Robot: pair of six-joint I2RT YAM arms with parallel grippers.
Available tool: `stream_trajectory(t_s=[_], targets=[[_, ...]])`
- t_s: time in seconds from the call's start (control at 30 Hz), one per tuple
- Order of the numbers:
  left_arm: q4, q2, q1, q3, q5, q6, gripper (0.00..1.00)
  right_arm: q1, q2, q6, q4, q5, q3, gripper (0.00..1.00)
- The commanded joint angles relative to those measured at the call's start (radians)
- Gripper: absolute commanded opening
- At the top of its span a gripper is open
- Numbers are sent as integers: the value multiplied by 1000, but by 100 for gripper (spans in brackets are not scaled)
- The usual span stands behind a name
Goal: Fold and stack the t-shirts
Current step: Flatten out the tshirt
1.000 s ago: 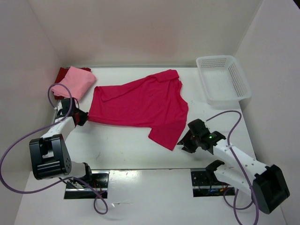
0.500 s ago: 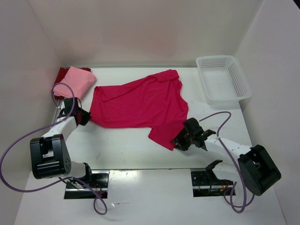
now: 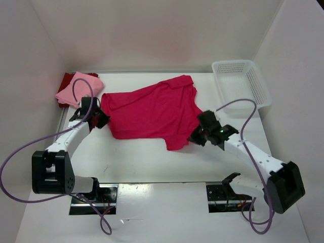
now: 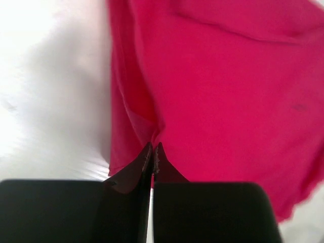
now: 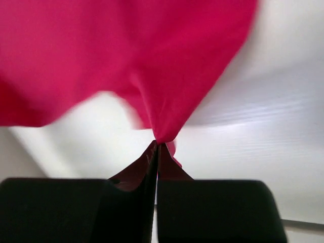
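White walls (image 3: 152,35) are seen closing in a white table (image 3: 152,162) on three sides. At the middle of that table a bright magenta-pink cloth t-shirt (image 3: 152,109) is spread out, mostly flat, with some creasing at its far right part.

The left gripper (image 3: 101,120) is placed at the near left corner of the magenta-pink shirt. In the left wrist view the left gripper (image 4: 153,152) is shown with its fingers pressed together, and a fold of the shirt's edge (image 4: 136,116) is pinched between the tips, the cloth drawn up into a small peak there.

The right gripper (image 3: 194,139) is placed at the near right edge of the same shirt, beside the sleeve that points toward the arm bases. In the right wrist view the right gripper (image 5: 156,149) is likewise closed, and a gathered point of the magenta cloth (image 5: 162,121) is clamped at the fingertips, with the fabric lifted off the table around it.

A folded light pink cloth t-shirt (image 3: 76,88) is found just beyond the far left corner of the magenta-pink shirt, and it is laid on top of a dark red cloth t-shirt (image 3: 65,80), of which only the far and left edges are exposed. Whether the light pink cloth touches the magenta-pink shirt cannot be determined.

A white plastic mesh basket (image 3: 233,63) is set to the far right of the magenta-pink shirt, apart from it.
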Motion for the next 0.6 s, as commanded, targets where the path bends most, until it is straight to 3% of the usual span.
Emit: stream_trajectory(t_s=[0.0,0.07,0.13,0.27,0.37,0.47,0.57], targets=[[-102,-94,-70,192,0,94,0,-3,-134,-114,-196,143,256,0],[-165,-175,-79,260,24,121,0,-12,-145,-179,-267,190,457,0],[-216,-209,-70,422,33,147,0,-12,-130,-246,-354,220,677,0],[-293,-151,-7,772,166,172,0,-12,-56,-352,-439,298,1078,0],[-345,-120,30,1002,152,172,0,-12,13,-432,-479,332,1382,0],[-380,-120,30,1116,107,181,0,-12,93,-478,-501,352,1739,0],[-380,-120,30,1116,107,169,1,-12,154,-489,-458,318,1894,0]])
